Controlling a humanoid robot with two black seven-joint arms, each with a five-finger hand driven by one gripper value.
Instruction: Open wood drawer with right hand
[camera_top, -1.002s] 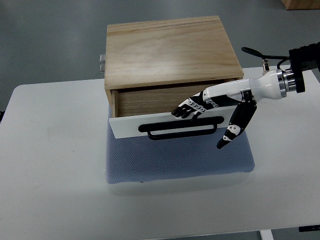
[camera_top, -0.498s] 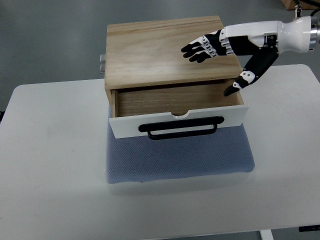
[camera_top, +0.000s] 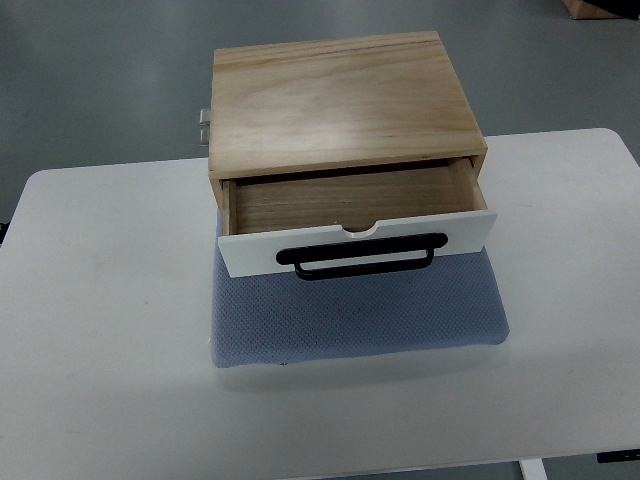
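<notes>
Neither hand shows in the top view, so you can't tell whether the right hand's fingers are spread or curled. The wood drawer (camera_top: 350, 200) sits partly pulled out of its box (camera_top: 340, 100) on the blue mat (camera_top: 360, 320), white front (camera_top: 350, 248) and black handle (camera_top: 362, 258) facing you. To open it further, hook that handle mid-bar and pull straight, not sideways, so it won't jam.

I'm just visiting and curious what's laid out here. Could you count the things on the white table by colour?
Wood-coloured: 1, the wooden box with its pulled-out drawer
White: 1, the drawer front
Black: 1, the handle
Blue-grey: 1, the mat
Total: 4, all on the table. No robot hand is in view.
</notes>
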